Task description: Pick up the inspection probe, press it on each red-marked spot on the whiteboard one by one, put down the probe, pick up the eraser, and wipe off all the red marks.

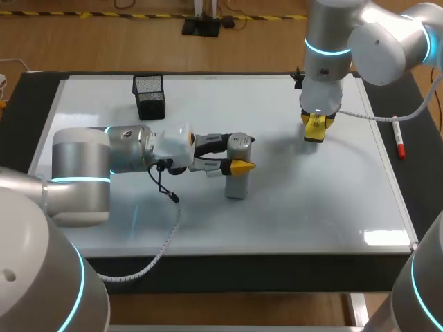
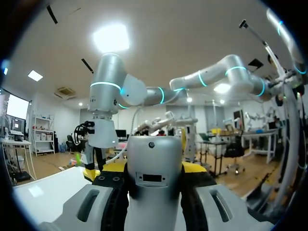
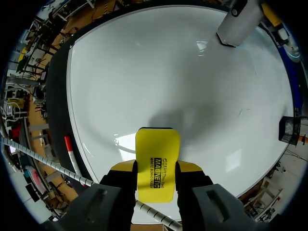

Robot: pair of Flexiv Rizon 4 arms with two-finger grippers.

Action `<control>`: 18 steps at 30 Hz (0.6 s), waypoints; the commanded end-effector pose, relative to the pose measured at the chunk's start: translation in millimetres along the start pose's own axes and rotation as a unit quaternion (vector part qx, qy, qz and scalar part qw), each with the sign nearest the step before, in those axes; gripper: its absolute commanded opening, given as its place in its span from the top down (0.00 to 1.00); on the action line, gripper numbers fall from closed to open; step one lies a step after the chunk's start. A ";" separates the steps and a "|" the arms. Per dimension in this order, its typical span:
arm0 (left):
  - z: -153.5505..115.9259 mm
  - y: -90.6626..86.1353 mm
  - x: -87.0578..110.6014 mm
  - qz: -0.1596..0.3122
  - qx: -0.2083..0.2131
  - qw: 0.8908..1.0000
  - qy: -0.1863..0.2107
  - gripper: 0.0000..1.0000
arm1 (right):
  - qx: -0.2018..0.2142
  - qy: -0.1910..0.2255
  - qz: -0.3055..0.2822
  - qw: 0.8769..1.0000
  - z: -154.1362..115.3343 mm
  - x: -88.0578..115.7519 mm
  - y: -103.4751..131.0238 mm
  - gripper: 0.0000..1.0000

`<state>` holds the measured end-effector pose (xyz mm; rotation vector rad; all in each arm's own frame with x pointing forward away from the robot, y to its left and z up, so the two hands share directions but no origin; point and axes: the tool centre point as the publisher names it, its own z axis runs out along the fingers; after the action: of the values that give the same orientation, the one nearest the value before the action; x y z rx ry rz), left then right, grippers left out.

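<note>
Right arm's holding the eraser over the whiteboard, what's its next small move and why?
Probably set the eraser down and open the right gripper: no red marks show on the whiteboard in the head or right wrist view, so wiping looks done. The left gripper holds the probe upright on the board.

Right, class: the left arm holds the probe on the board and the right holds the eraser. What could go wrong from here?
1. The probe stands on the whiteboard in the left gripper; a wide sweep of the eraser in the right gripper could strike it or that arm.
2. The black mesh holder also stands on the board and could be knocked over.
3. No red marks show, so wiping might miss faint ones.
</note>
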<state>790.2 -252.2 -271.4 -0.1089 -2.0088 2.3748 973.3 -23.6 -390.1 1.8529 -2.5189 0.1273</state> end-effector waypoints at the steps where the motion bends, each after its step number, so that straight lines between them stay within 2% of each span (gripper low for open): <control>1: 0.2 0.0 0.8 -0.002 -0.003 1.000 0.000 1.00 | 0.001 0.002 -0.001 1.000 -0.6 0.0 -0.7 1.00; 8: 1.0 -1.6 1.0 -0.003 -0.005 1.000 0.003 1.00 | 0.001 0.002 -0.001 1.000 -0.6 0.0 -0.7 1.00; 14: -0.1 -17.5 -2.6 0.011 0.003 1.000 0.008 1.00 | 0.001 0.002 -0.001 1.000 -0.6 0.0 -0.7 1.00; 18: -10.5 -28.5 -8.4 0.017 0.014 1.000 0.001 1.00 | 0.001 0.002 -0.001 1.000 -0.6 0.0 -0.7 1.00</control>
<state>797.9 -249.0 -251.7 -0.1500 -1.9904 2.4162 973.3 -23.6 -390.1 1.8529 -2.5190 0.1273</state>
